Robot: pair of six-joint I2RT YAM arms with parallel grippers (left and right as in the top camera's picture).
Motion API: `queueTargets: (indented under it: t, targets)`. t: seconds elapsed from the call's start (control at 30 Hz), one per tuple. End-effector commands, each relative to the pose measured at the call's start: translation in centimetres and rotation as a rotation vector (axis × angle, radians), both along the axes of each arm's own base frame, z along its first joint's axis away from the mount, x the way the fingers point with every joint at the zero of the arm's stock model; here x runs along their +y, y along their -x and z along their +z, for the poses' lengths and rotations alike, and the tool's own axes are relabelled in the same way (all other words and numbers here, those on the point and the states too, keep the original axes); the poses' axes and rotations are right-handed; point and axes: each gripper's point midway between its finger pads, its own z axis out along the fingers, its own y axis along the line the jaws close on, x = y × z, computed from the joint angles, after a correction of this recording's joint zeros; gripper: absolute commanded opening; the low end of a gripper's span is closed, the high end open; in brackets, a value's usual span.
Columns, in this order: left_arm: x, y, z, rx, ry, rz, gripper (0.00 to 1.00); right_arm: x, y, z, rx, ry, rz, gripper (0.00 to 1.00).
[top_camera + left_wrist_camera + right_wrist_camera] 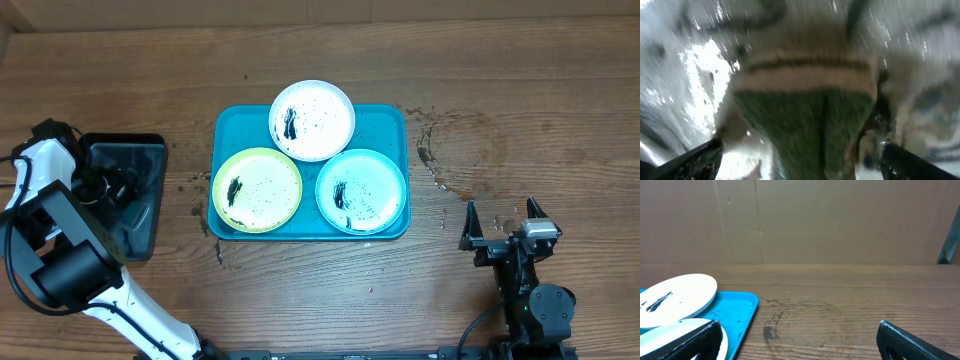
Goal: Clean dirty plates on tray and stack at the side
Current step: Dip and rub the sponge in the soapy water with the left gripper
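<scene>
The turquoise tray [388, 125] lies mid-table with three smeared plates on it: white [312, 120] at the back, yellow-green [257, 189] front left, pale aqua [361, 190] front right. My left gripper [108, 185] is far left over a black tray [150, 146]. Its wrist view is blurred, with the fingers wide apart and a beige-and-green sponge [805, 100] filling the space ahead of my left gripper [797, 162]. My right gripper [503, 222] stands open over bare wood, right of the turquoise tray [737, 312] and the white plate [675, 300]; my right gripper [797, 340] has nothing between its fingers.
Dark wet stains [440, 160] mark the wood right of the turquoise tray. A cardboard wall [800, 220] closes the far side of the table. The black tray sits at the table's left edge, a hand's width from the turquoise tray.
</scene>
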Motion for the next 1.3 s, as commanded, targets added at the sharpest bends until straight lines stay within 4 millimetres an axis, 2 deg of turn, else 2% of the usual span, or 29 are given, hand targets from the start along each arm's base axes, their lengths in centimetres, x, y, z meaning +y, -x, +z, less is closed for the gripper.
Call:
queueTargets:
  t: [0.0, 0.07, 0.17, 0.3, 0.43, 0.67, 0.7, 0.73, 0.77, 0.8, 0.83, 1.1, 1.17, 1.2, 1.27]
  targets:
    - [-1.9, -0.1, -0.9, -0.008, 0.097, 0.006, 0.92, -0.2, 0.0, -0.1, -0.007, 0.000, -0.008, 1.00]
    - [-2.3, -0.2, -0.9, -0.015, 0.117, 0.008, 0.86, -0.2, 0.0, -0.1, -0.008, 0.000, -0.008, 1.00]
    - [-2.4, -0.2, -0.9, -0.016, 0.123, 0.009, 0.70, -0.2, 0.0, -0.1, -0.008, 0.000, -0.008, 1.00]
    - [-2.4, -0.2, -0.9, -0.016, 0.123, 0.009, 0.34, -0.2, 0.0, -0.1, -0.008, 0.000, -0.008, 1.00]
    - [-2.4, -0.2, -0.9, -0.016, 0.123, 0.009, 0.04, -0.2, 0.0, -0.1, -0.008, 0.000, -0.008, 1.00]
    - [-2.3, -0.3, -0.9, -0.019, 0.119, 0.009, 0.04, -0.2, 0.0, -0.1, -0.008, 0.000, -0.008, 1.00]
    - [-2.2, -0.3, -0.9, -0.019, 0.116, 0.009, 0.08, -0.2, 0.0, -0.1, -0.008, 0.000, -0.008, 1.00]
    - [-2.2, -0.3, -0.9, -0.017, 0.112, 0.008, 0.18, -0.2, 0.0, -0.1, -0.008, 0.000, -0.008, 1.00]
    - [-2.0, -0.3, -0.9, -0.018, 0.106, 0.007, 0.42, -0.2, 0.0, -0.1, -0.008, 0.000, -0.008, 1.00]
    - [-1.9, -0.3, -0.9, -0.019, 0.101, 0.007, 0.76, -0.2, 0.0, -0.1, -0.008, 0.000, -0.008, 1.00]
    - [-1.8, -0.5, -1.0, -0.023, 0.095, 0.006, 1.00, -0.2, 0.0, -0.1, -0.008, 0.000, -0.008, 1.00]
    - [-1.2, -1.4, -1.1, -0.062, 0.070, 0.004, 0.98, -0.2, 0.0, -0.1, -0.008, 0.000, -0.008, 1.00]
    - [-1.1, -1.5, -1.1, -0.065, 0.068, 0.004, 0.86, -0.2, 0.0, -0.1, -0.008, 0.000, -0.008, 1.00]
    - [-1.1, -1.5, -1.1, -0.067, 0.065, 0.003, 0.76, -0.2, 0.0, -0.1, -0.008, 0.000, -0.008, 1.00]
    - [-0.7, -1.5, -1.1, -0.061, 0.047, 0.002, 0.42, -0.2, 0.0, -0.1, -0.008, 0.000, -0.008, 1.00]
